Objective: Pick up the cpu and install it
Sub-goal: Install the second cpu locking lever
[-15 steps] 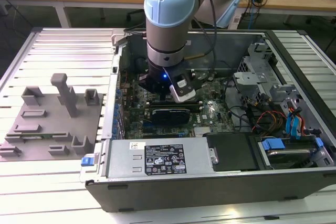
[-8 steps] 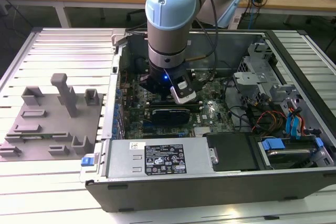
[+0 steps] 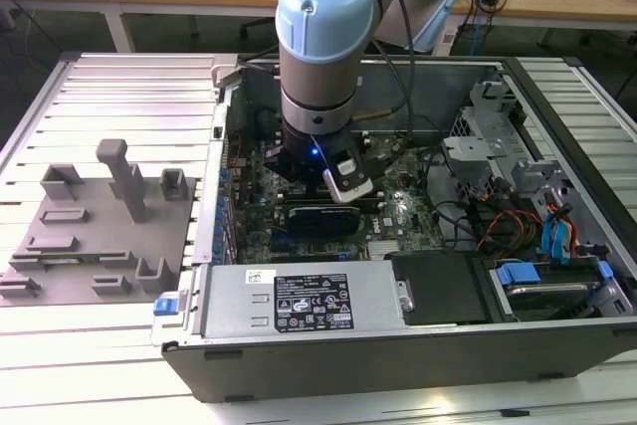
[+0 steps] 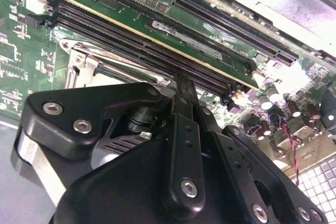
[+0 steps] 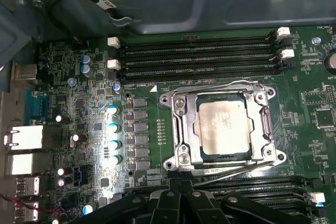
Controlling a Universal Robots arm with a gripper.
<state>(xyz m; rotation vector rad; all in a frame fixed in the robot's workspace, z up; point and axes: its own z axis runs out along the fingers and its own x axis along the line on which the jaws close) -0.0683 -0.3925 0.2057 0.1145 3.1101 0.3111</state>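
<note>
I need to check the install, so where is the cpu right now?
In the first wrist view the cpu lies inside the metal socket frame on the motherboard, between two banks of memory slots.

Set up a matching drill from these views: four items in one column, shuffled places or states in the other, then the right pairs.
Items
1. square silver-topped cpu
2. black gripper
3. grey plastic fixture tray
4. blue-capped grey robot arm

Places or states
A. outside the case, at the exterior view's left
B. seated in the metal socket frame
C. reaching down into the open computer case
D. beside the socket, carrying nothing

Pairs: 1-B, 2-D, 3-A, 4-C
</note>
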